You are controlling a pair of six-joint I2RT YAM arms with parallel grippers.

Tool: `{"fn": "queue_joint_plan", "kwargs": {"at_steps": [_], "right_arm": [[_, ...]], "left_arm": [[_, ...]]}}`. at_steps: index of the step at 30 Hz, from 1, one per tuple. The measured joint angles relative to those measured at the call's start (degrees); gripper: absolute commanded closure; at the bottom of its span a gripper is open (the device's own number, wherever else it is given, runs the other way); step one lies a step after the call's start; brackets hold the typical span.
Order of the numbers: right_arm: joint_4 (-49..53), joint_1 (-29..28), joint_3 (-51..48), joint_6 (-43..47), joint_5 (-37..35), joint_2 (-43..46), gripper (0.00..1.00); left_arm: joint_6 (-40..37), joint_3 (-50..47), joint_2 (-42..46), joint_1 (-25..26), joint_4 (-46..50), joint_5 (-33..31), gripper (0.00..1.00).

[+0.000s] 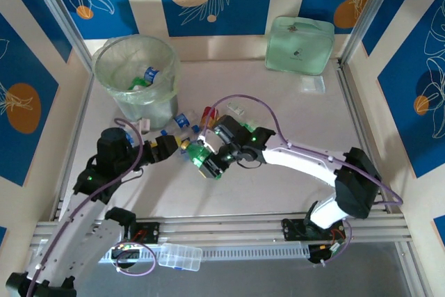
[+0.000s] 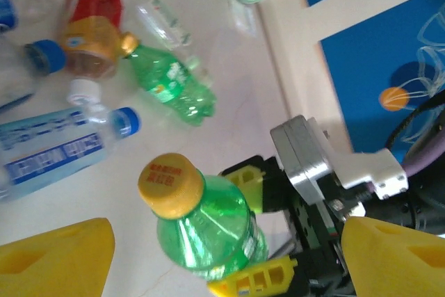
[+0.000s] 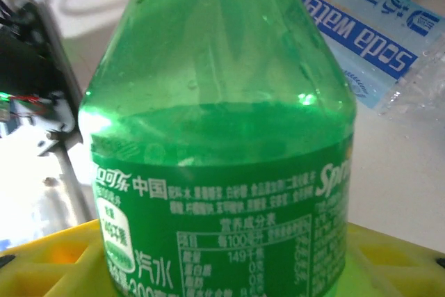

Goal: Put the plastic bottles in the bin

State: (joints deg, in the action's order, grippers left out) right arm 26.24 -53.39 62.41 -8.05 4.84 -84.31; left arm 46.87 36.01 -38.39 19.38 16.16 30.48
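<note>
1. At the back left, your bin (image 1: 104,67) stands close to the left rail (image 1: 73,137). A blue-capped bottle (image 1: 150,73) lies inside it.
2. In front of the bin, your left gripper (image 1: 172,148) is spread wide. Its yellow fingers (image 2: 59,255) sit at either edge of the left wrist view, pinching nothing.
3. The top view crowds the loose bottles (image 1: 182,122) into one cluster beside the bin. The left wrist view separates them: a blue-labelled clear bottle (image 2: 62,147), an orange-brown bottle (image 2: 90,39) and a small green bottle (image 2: 174,88), all lying on their sides.
4. Your right gripper (image 1: 212,161) is pinching the big green bottle (image 1: 200,156) by its body, mid-table. The bottle is clear of the surface.
5. Its yellow cap (image 2: 170,186) points at the left gripper. In the top view its long axis runs diagonally, from upper left to lower right.
6. The right wrist view gives you the printed label, with the neck running up out of frame and a soda water bottle (image 3: 375,39) lying beyond.
7. To the right, the bare table (image 1: 299,123) is open as far back as the mint-green pouch (image 1: 299,45) and across to the right rail (image 1: 354,116).
</note>
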Motion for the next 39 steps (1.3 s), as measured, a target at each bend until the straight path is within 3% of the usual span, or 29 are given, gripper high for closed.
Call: {"fn": "queue_joint_plan", "kwargs": {"at_steps": [11, 17, 28, 39], "right_arm": [[-5.1, 2.2, -3.1, -6.5, 5.9, 7.0, 0.39], [-7.3, 3.2, -5.3, -8.9, 7.2, 9.3, 0.39], [-11.6, 4.4, -9.1, -12.6, 7.5, 14.1, 0.39], [-12.6, 4.7, -9.5, -13.2, 7.4, 14.1, 0.34]], "left_arm": [[3.6, -2.1, -5.7, 3.3, -20.4, 1.6, 0.16], [3.7, -2.1, -11.5, 8.5, -24.1, 1.5, 0.21], [4.1, -1.9, -14.4, 13.0, -31.6, -1.6, 0.69], [2.5, -0.6, -15.3, 13.2, -31.1, -2.1, 0.84]]}}
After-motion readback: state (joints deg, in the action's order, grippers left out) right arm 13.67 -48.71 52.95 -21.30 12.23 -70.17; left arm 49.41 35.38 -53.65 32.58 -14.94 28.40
